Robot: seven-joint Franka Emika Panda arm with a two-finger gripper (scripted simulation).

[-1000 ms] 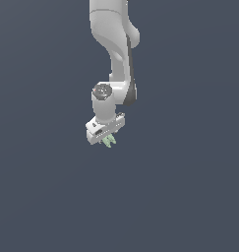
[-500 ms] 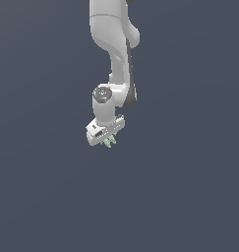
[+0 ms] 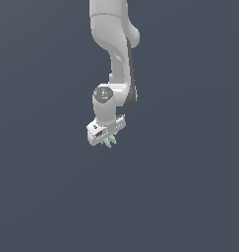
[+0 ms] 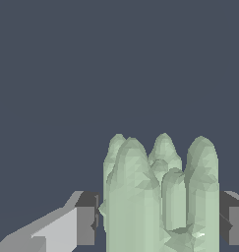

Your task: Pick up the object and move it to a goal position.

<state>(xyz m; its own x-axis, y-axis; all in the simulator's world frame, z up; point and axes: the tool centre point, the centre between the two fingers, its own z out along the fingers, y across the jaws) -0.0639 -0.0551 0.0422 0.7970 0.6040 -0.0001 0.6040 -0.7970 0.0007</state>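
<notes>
The object [image 3: 110,143] is a tiny pale mint-green thing with thin prongs, poking out beneath the white hand in the exterior view. My gripper [image 3: 108,140] is shut on it, hanging in mid-air under the white arm. In the wrist view the object [image 4: 160,197] shows as several rounded prongs standing side by side between the two dark finger pads [image 4: 86,219]. The pads sit close against its two sides. Its lower part runs out of that picture.
Only a plain dark grey-blue background surrounds the arm [image 3: 113,44] in both views. No table, container or goal marker shows.
</notes>
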